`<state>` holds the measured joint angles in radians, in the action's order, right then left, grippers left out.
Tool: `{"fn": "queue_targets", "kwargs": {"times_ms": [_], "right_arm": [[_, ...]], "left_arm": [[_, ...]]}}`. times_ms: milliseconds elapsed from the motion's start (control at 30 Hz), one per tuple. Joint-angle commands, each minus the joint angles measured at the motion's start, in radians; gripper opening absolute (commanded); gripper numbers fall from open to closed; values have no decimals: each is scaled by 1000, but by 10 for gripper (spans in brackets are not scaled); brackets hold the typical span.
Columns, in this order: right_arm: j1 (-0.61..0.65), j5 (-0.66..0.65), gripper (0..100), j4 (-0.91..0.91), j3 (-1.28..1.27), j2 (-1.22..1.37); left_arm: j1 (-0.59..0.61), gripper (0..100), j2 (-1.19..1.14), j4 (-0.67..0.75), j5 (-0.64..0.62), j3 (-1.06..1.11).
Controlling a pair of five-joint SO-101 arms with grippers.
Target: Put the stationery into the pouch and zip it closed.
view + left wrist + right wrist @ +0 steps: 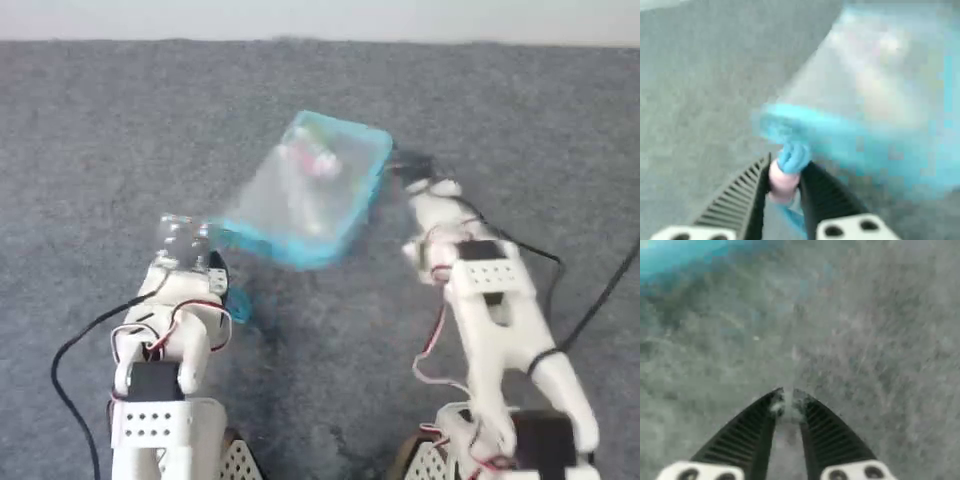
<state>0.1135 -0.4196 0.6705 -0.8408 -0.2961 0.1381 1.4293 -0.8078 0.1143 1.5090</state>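
Robot test setup, lab or hobby room; can't tell which. Two small white arms, left arm (165,340) and right arm (500,310), with exposed servos and loose red and white wires. Black cables (70,350) trail over a grey carpet-like surface (100,150). A plain pale wall (300,18) runs behind it.

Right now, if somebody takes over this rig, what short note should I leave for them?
Left gripper: shut on the blue zip pull at a corner of the pouch.
Right gripper: shut, nothing clearly in it, over the carpet beside the pouch.
Done: stationery lies inside the pouch.
Left: zip it closed. How far the zip is closed cannot be told; check first.
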Motion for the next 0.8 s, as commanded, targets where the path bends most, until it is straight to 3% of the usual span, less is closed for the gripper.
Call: {"fn": "queue_targets", "kwargs": {"times_ms": [0,533,667,767], "right_arm": [[-61,35,6,-19,120,74],[-84,44,6,-19,161,143],[-81,110,6,-19,161,143],[-59,135,6,-18,160,143]], "left_arm": [[25,11,5,34,15,-73],[20,11,5,34,15,-73],[15,11,3,32,15,-68],[-75,11,3,35,20,-38]]}}
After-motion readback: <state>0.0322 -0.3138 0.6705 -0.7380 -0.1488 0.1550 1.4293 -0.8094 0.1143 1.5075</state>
